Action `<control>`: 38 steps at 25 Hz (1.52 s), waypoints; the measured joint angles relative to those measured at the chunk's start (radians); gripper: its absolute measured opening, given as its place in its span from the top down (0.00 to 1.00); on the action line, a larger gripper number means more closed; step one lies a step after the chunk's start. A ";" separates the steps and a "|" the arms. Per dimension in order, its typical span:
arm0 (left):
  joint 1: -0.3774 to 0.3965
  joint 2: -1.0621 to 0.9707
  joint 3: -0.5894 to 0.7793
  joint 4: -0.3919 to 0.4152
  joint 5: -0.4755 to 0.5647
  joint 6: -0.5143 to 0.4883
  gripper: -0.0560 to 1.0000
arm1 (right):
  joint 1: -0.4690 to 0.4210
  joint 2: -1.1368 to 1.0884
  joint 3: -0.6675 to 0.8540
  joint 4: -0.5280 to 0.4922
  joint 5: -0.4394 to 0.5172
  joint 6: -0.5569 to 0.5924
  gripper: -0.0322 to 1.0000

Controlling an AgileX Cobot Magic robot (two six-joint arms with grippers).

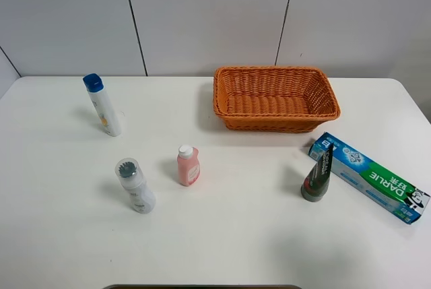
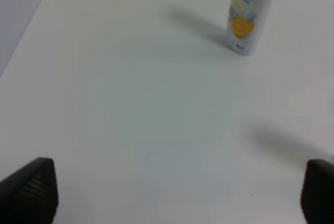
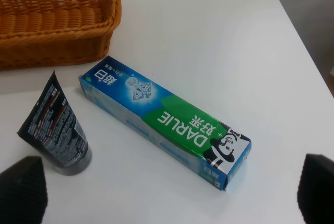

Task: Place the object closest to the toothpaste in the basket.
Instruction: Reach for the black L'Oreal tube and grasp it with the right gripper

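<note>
A green and blue toothpaste box (image 1: 369, 176) lies flat at the table's right; it also shows in the right wrist view (image 3: 167, 119). A dark tube (image 1: 316, 176) stands on its cap just left of the box, closest to it, and shows in the right wrist view (image 3: 55, 127). The orange wicker basket (image 1: 275, 98) sits behind them, empty; its wall shows in the right wrist view (image 3: 57, 23). My right gripper (image 3: 167, 195) is open short of the box and tube, holding nothing. My left gripper (image 2: 177, 192) is open over bare table. Neither arm shows in the exterior view.
A white bottle with a blue cap (image 1: 102, 105) stands at the back left, also in the left wrist view (image 2: 249, 12). A small pink bottle (image 1: 188, 165) and a white bottle with a clear cap (image 1: 135, 186) stand left of centre.
</note>
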 joint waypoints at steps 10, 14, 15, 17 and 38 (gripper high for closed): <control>0.000 0.000 0.000 0.000 0.000 0.000 0.06 | 0.000 0.000 0.000 0.020 0.000 0.000 0.01; 0.000 0.000 0.000 0.000 0.000 0.000 0.06 | 0.000 0.000 0.000 0.029 0.000 0.000 0.01; 0.000 0.000 0.000 0.000 0.000 0.000 0.06 | 0.000 0.000 0.000 0.033 0.000 0.000 0.01; 0.000 0.000 0.000 0.000 0.000 0.000 0.06 | 0.000 0.000 0.000 0.036 0.000 0.000 0.01; 0.000 0.000 0.000 0.000 0.000 0.000 0.06 | 0.000 0.411 -0.272 0.032 -0.005 0.081 0.01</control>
